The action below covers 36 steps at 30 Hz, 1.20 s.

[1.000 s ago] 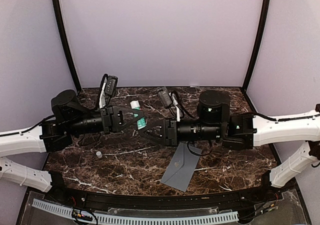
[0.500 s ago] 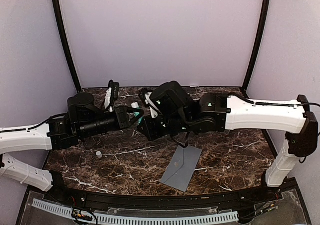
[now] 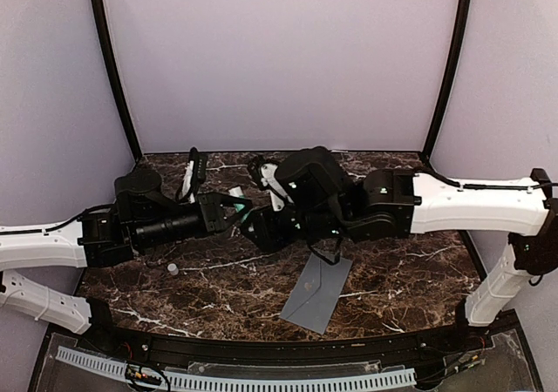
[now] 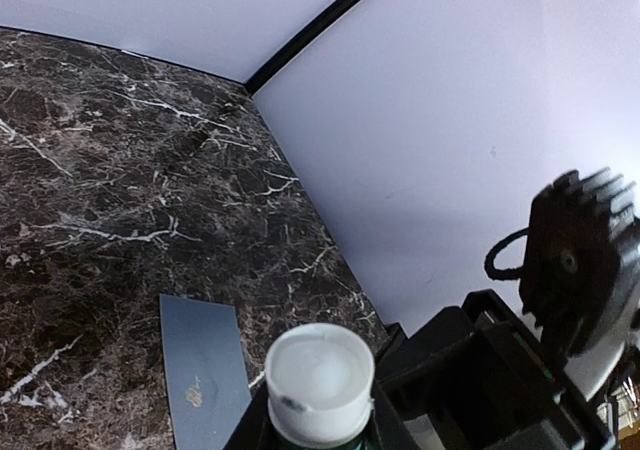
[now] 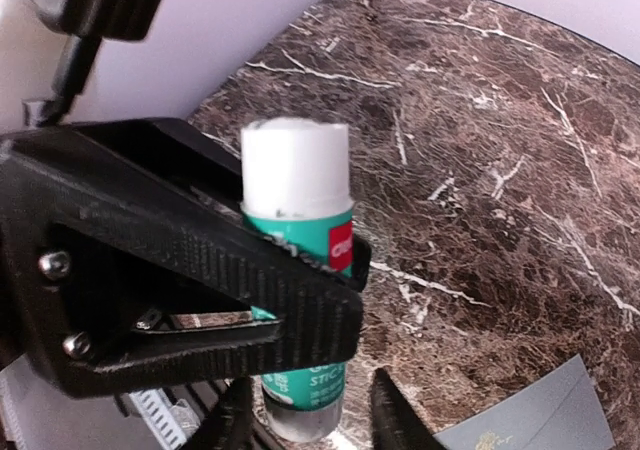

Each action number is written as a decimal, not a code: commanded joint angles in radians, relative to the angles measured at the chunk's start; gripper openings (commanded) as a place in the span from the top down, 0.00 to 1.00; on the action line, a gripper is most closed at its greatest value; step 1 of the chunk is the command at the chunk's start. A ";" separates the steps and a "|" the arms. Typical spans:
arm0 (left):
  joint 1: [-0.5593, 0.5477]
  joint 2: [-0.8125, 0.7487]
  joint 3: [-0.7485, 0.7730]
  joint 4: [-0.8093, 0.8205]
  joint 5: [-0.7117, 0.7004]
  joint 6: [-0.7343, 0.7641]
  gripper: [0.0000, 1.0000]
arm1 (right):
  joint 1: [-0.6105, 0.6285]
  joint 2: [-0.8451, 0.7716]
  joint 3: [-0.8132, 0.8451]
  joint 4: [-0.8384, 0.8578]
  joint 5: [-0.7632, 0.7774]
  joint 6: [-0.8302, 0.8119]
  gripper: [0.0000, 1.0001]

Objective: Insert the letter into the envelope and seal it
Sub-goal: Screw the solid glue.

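Envelope lies flat on the table by the near edge | letter out of sight, we reckon it's tucked inside | left end effector clamped on glue stick | right end effector fingers apart at its base | sealing not yet done

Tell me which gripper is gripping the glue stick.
The left gripper, clamped across the glue stick; the right gripper only straddles its base, fingers apart.
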 commanded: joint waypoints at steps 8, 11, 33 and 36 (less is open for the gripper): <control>-0.006 -0.178 -0.050 0.202 0.169 0.075 1.00 | -0.065 -0.367 -0.364 0.520 -0.442 0.098 0.21; -0.004 -0.199 -0.056 0.266 0.273 0.102 1.00 | -0.076 -0.391 -0.446 0.644 -0.496 0.128 0.20; -0.005 -0.105 -0.023 0.484 0.586 0.104 1.00 | -0.022 -0.256 -0.413 0.893 -0.667 0.147 0.48; -0.004 -0.106 -0.025 0.479 0.583 0.107 1.00 | -0.020 -0.254 -0.416 0.884 -0.659 0.146 0.54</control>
